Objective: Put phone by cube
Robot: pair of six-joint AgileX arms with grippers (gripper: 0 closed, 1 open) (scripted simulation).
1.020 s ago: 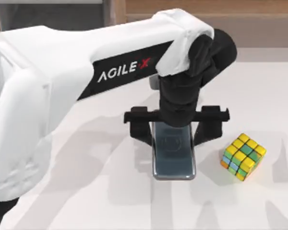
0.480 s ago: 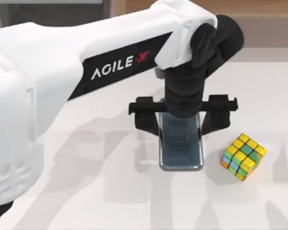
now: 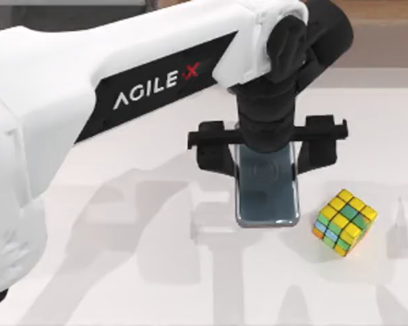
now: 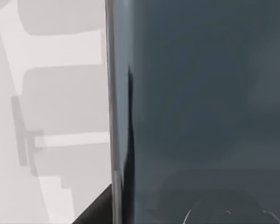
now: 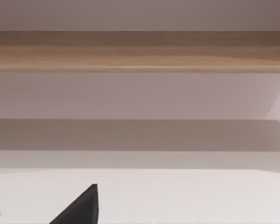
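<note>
phone (image 3: 268, 193) — seemingly nearer cube (image 3: 344, 221)

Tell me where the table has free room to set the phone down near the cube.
Bare table lies left of the cube, beneath the phone held by the left gripper, and along the near edge. The narrow gap between phone and cube is tight.

Left pincer (image 3: 266, 159) points down over mid-table, fingers clamped.

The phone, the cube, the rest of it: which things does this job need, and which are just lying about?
Needed: phone, held by the left gripper; puzzle cube.
Lying about: nothing loose, just the table and the wooden ledge behind it.
</note>
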